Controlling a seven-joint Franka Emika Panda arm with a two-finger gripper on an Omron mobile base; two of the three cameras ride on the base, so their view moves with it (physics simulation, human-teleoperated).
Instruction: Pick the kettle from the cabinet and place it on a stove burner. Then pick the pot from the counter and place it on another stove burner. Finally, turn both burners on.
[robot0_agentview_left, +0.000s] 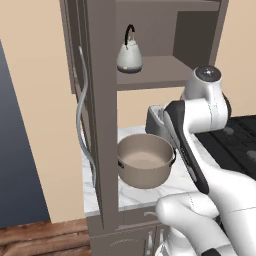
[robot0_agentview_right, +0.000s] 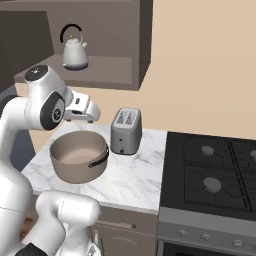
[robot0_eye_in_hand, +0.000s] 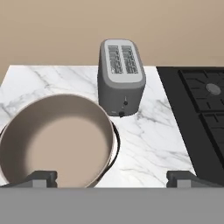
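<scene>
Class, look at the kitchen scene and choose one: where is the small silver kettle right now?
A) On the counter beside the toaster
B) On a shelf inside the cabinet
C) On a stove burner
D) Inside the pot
B. The kettle stands upright on a shelf of the cabinet, above the counter where the pot and toaster sit; the burners are bare.

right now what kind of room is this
A kitchen, rendered: a black cooktop beside a marble counter holding a toaster and a pot, with a kettle on a cabinet shelf.
</scene>
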